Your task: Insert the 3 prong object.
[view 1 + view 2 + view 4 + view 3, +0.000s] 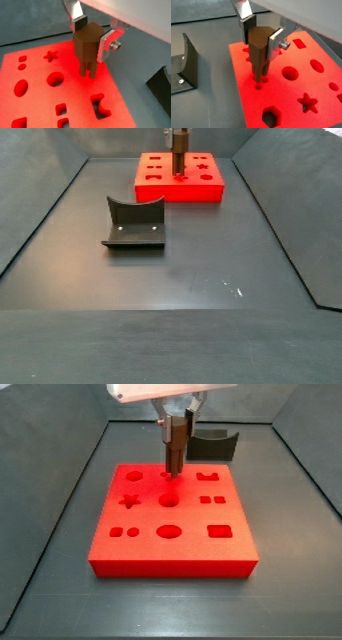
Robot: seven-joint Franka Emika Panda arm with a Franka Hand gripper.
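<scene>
My gripper [90, 37] is shut on the 3 prong object [86, 46], a chunky brown block held upright with its thin prongs pointing down. It also shows in a wrist view [260, 52] and in both side views [175, 446] [175, 145]. The prong tips are at the top face of the big red slab [187, 519], at small holes near its far edge [259, 85]. Whether the prongs are inside the holes I cannot tell. The slab has several shaped holes: star [308, 102], ovals, squares. The silver fingers [274, 42] clamp the object's upper part.
The fixture, a dark bracket on a base plate [135, 223], stands on the grey floor apart from the slab; it also shows behind the slab [211, 442] and in a wrist view [186, 62]. Dark walls ring the floor [287, 228].
</scene>
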